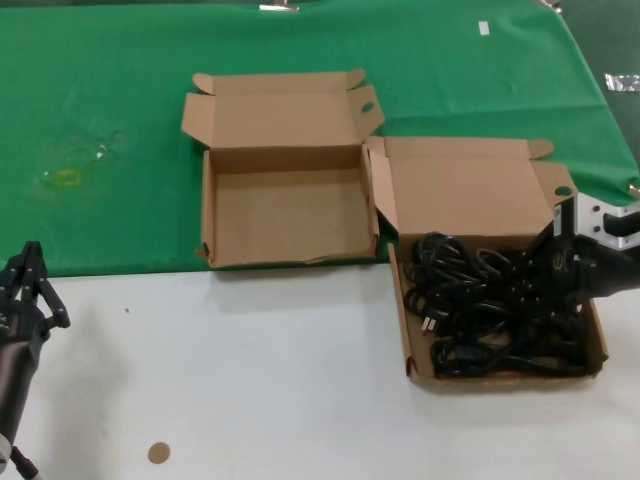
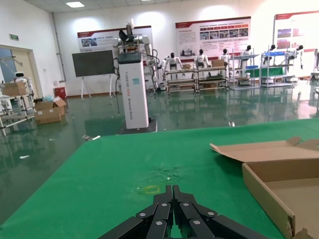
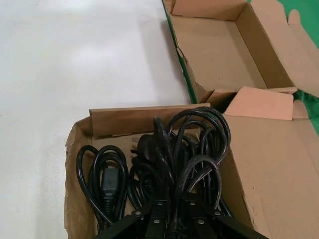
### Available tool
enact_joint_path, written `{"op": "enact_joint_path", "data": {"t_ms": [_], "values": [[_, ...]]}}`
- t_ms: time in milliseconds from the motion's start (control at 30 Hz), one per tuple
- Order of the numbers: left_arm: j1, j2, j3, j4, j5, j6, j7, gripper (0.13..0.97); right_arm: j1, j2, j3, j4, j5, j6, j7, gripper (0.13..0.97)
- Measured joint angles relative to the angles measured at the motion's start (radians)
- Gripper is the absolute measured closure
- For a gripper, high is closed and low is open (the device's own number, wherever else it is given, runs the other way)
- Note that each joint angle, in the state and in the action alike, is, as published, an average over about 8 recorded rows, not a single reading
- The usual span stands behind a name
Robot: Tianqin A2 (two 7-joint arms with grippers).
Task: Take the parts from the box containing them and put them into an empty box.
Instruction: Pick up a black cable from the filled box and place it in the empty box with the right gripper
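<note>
The box containing them (image 1: pixel 500 377) lies at the right on the white table, lid up, full of the parts: coiled black power cables (image 1: pixel 480 310). My right gripper (image 1: pixel 545 262) reaches in from the right. In the right wrist view it (image 3: pixel 174 199) is sunk among the cables (image 3: pixel 189 144), fingers closed around a bundle of loops, tips hidden by black cable. This box's front wall (image 3: pixel 144 119) faces the near edge of the table. The empty box (image 1: pixel 285 215) sits to its left, lid ears splayed, and its bare floor (image 3: pixel 219 50) shows. My left gripper (image 1: pixel 30 265) waits shut at the near left, fingers (image 2: pixel 169 195) together.
A green cloth (image 1: pixel 110 120) covers the far half of the table and white tabletop (image 1: pixel 250 380) the near half. A small brown disc (image 1: pixel 158 453) lies near the front. There is a faint yellow mark (image 1: pixel 67 178) on the cloth. The empty box's wall (image 2: pixel 269 191) is well to the right of my left gripper.
</note>
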Motion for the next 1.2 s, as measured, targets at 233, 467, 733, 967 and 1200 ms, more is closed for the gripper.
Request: {"op": "enact_joint_path", "data": {"t_ms": [233,467,733,967,1200], "values": [[0.000,0.000,0.000,0.000,0.000,0.000,0.000,0.945,0.020,-0.003,0.007,0.012,0.006,-0.020,0.016,0.915],[0.000,0.000,0.000,0.000,0.000,0.000,-0.001,0.945,0.085,-0.044,-0.001,0.003,0.003,-0.040,0.028,0.926],[0.000,0.000,0.000,0.000,0.000,0.000,0.000,0.945,0.186,-0.160,-0.045,-0.058,-0.045,-0.025,0.018,0.929],[0.000,0.000,0.000,0.000,0.000,0.000,0.000,0.945,0.269,-0.293,-0.090,-0.143,-0.099,0.022,0.003,0.930],[0.000,0.000,0.000,0.000,0.000,0.000,0.000,0.945,0.334,-0.427,-0.126,-0.242,-0.147,0.085,0.001,0.931]]}}
